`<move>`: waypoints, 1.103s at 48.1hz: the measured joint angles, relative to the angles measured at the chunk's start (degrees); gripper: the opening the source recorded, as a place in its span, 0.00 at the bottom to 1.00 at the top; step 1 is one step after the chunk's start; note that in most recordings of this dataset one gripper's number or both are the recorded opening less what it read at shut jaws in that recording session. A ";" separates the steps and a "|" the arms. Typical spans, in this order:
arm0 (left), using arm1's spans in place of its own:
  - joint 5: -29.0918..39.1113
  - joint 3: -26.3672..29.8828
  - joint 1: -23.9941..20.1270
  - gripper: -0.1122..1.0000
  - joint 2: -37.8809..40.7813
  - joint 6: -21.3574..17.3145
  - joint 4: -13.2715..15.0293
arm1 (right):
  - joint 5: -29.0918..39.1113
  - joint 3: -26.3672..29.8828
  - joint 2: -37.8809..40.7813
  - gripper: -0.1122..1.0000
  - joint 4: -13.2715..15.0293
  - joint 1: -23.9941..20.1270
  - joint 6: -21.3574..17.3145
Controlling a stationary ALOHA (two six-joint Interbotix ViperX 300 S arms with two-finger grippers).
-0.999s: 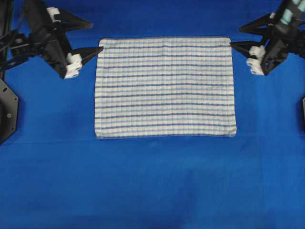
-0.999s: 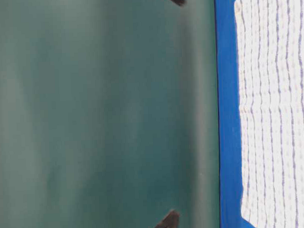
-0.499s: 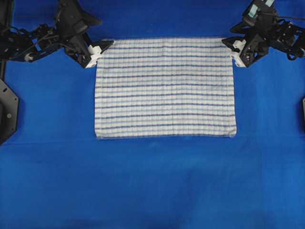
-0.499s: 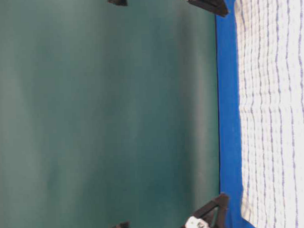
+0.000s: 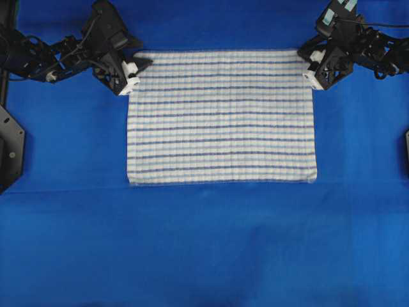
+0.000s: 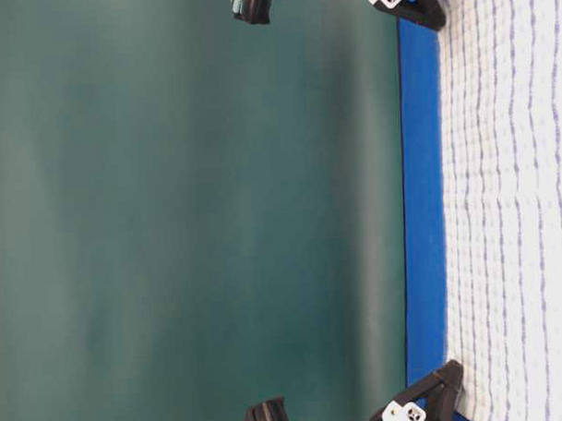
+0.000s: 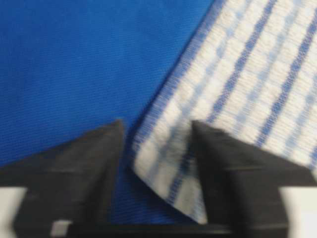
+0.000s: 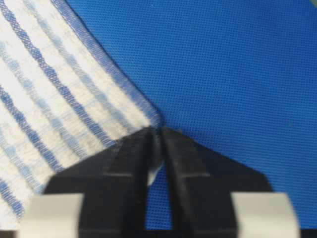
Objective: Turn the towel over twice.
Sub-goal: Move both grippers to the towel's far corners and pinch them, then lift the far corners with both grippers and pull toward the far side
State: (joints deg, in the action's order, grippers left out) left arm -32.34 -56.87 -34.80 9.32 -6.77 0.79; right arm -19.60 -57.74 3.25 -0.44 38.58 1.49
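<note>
The towel [image 5: 220,115], white with dark and light blue stripes, lies flat on the blue tablecloth [image 5: 204,243]. My left gripper [image 5: 137,70] is down at its far left corner. In the left wrist view its jaws [image 7: 157,124] stand apart with the towel corner [image 7: 168,163] between them, against the right finger and clear of the left one. My right gripper [image 5: 307,64] sits at the far right corner. The right wrist view shows that gripper [image 8: 158,130] shut on the tip of the towel [image 8: 59,99]. At table level the right gripper [image 6: 431,16], the left gripper [image 6: 444,380] and the towel [image 6: 512,202] show too.
Blue tablecloth surrounds the towel on all sides, with wide room toward the near edge. Black arm bases stand at the left edge [image 5: 9,147] and the right edge [image 5: 406,150]. A dark green wall [image 6: 189,214] rises behind the table.
Both grippers came in from outside the far corners and dropped onto them. Their jaws narrowed; the right pair closed on the corner tip, the left pair drew in around its corner.
</note>
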 measured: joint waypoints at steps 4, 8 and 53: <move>2.29 0.44 -0.26 0.16 -0.09 -0.44 0.00 | 0.18 0.00 0.09 0.15 0.09 0.00 0.00; 3.34 0.62 -0.26 0.11 0.00 -0.79 0.00 | 0.44 0.00 0.00 0.15 0.09 0.00 0.00; 9.67 5.01 -3.96 0.11 -15.91 -4.31 0.00 | 7.29 5.45 -11.78 0.15 0.44 5.19 0.70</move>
State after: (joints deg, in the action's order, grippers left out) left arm -22.68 -51.86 -38.76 -6.59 -11.07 0.79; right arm -12.30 -52.29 -8.53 0.00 43.77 2.20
